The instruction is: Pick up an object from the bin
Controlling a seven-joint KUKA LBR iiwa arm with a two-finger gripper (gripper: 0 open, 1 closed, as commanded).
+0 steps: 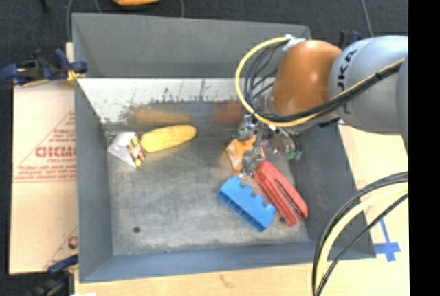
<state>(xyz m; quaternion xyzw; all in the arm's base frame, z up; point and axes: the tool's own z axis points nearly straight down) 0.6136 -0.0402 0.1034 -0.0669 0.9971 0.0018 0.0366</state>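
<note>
My gripper (256,145) hangs in the right half of the bin, just below the orange wrist cover. Right beside it on the left lies a small orange thing (236,154), partly hidden by the gripper. A long red tool-like piece (282,193) lies slanted just below the gripper. Next to it on the left is a blue toothed block (246,202).
A yellow corn cob (167,137) lies at the back left of the bin floor. A small white and red packet (128,149) rests against the cob's left end. The arm and its cables cover the bin's right back corner.
</note>
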